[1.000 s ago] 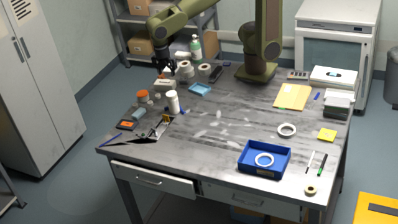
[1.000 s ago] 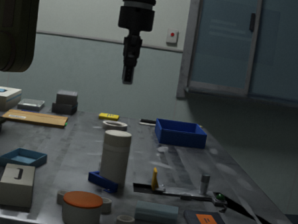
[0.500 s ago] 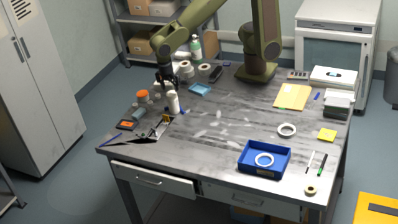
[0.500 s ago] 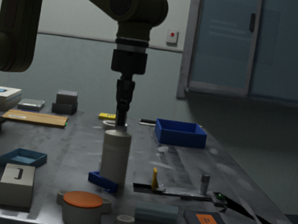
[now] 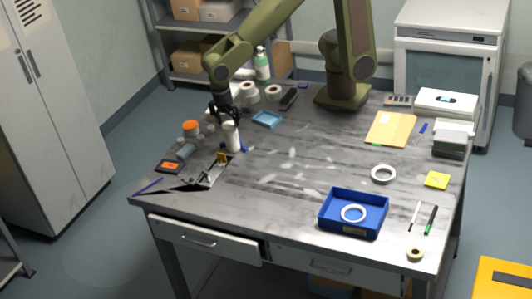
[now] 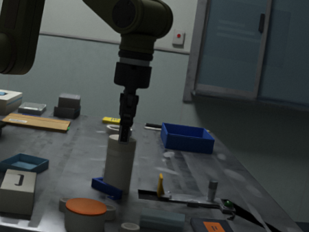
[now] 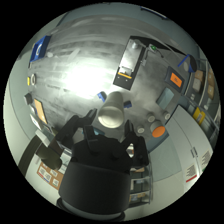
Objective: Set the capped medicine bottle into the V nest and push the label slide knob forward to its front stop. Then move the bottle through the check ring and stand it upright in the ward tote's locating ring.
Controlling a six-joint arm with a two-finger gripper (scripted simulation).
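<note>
At the table's left side the white capped medicine bottle (image 5: 231,136) stands upright on a small blue holder (image 6: 106,188). My gripper (image 5: 225,115) is open, lowered around the bottle's cap, holding nothing. In the wrist camera the bottle (image 7: 111,109) stands between my spread fingers. Just in front of it lies the fixture with a yellow-orange bracket (image 5: 221,158), a slide rail, a grey knob (image 6: 212,190) and a green button (image 5: 191,180). The blue ward tote (image 5: 354,212) with its white locating ring (image 5: 353,213) sits near the front right edge. A white ring (image 5: 382,173) lies flat behind the tote.
A light-blue tray (image 5: 266,118) sits behind the bottle. An orange-lidded jar (image 5: 190,128), small caps and a teal block (image 5: 185,151) lie to its left. Tape rolls (image 5: 273,92) and the arm's base (image 5: 341,95) are at the back; a folder (image 5: 390,128) and boxes are on the right.
</note>
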